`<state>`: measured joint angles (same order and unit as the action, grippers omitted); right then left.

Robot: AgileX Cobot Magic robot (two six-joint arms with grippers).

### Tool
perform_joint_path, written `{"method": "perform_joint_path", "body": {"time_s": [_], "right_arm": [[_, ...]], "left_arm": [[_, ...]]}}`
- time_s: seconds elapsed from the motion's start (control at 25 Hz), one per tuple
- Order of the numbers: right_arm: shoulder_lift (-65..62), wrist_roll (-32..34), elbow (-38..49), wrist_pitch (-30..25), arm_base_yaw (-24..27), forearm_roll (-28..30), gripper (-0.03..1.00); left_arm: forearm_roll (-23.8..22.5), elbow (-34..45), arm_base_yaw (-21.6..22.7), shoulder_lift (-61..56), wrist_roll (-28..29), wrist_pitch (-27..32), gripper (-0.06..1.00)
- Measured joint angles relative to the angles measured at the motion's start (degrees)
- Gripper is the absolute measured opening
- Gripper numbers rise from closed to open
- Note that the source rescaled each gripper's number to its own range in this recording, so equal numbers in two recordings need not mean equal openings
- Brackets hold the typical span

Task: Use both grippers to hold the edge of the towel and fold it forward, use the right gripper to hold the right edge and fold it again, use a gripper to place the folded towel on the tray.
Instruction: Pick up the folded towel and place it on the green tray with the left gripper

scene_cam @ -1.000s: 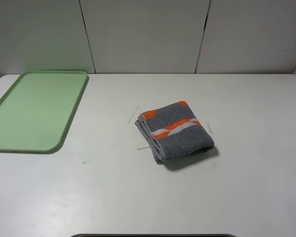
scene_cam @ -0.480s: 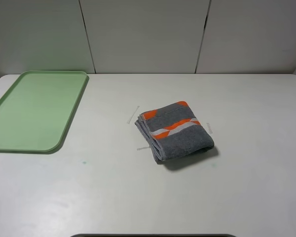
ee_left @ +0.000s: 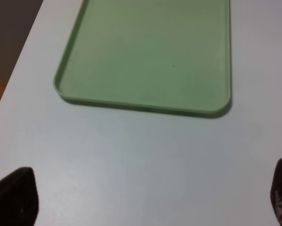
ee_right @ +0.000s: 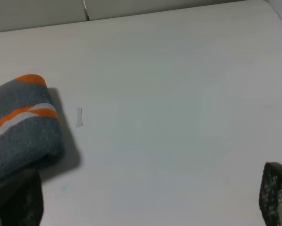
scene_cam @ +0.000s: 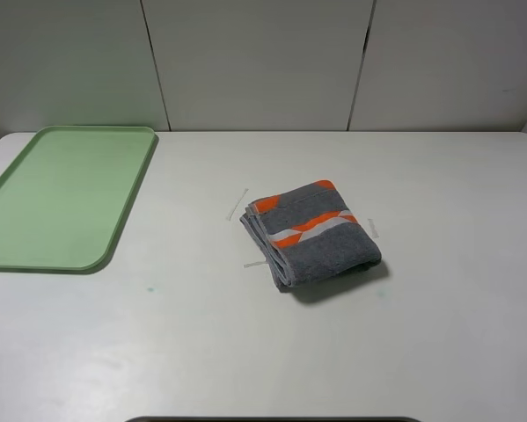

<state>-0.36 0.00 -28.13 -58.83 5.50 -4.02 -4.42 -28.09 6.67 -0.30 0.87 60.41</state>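
The towel lies folded into a thick grey bundle with orange and white stripes, near the middle of the white table. The pale green tray sits empty at the far left. Neither arm shows in the exterior high view. In the left wrist view my left gripper stands open over bare table, a short way from the tray. The right wrist view shows my right gripper open, with the towel just beside one finger and nothing between the fingers.
Small strips of tape mark the table around the towel, one also seen as a tape strip in the right wrist view. A panelled wall closes the table's far edge.
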Motion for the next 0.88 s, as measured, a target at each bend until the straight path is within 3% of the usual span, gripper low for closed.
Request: {"method": "perform_joint_path", "body": {"time_s": [0.88], "right_arm": [[0.0, 0.0, 0.0, 0.0, 0.0, 0.0, 1.00]], "left_arm": [[0.5, 0.0, 0.0, 0.3, 0.0, 0.0, 1.00]]}}
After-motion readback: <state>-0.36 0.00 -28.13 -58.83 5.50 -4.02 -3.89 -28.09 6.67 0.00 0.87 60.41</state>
